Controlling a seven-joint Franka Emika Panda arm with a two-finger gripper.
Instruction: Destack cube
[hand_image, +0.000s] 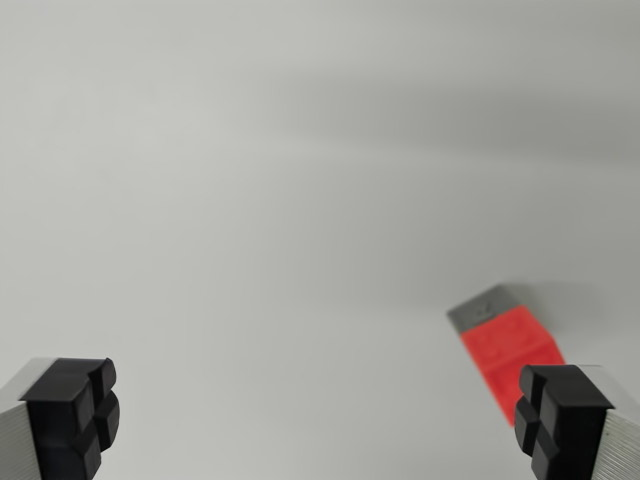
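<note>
The gripper (320, 420) hangs above the table (250, 200), fingers spread wide (holding nothing). A red-and-grey block (505, 340) lies just beside the right finger (560, 415).

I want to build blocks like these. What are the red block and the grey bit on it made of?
The red block looks like matte plastic: flat, even colour, no shine, with faint raised marks on its face. The grey block at its far end looks like the same dull plastic, though it is blurry. The end effector's black fingertips look rubbery, with moulded grooves.
</note>
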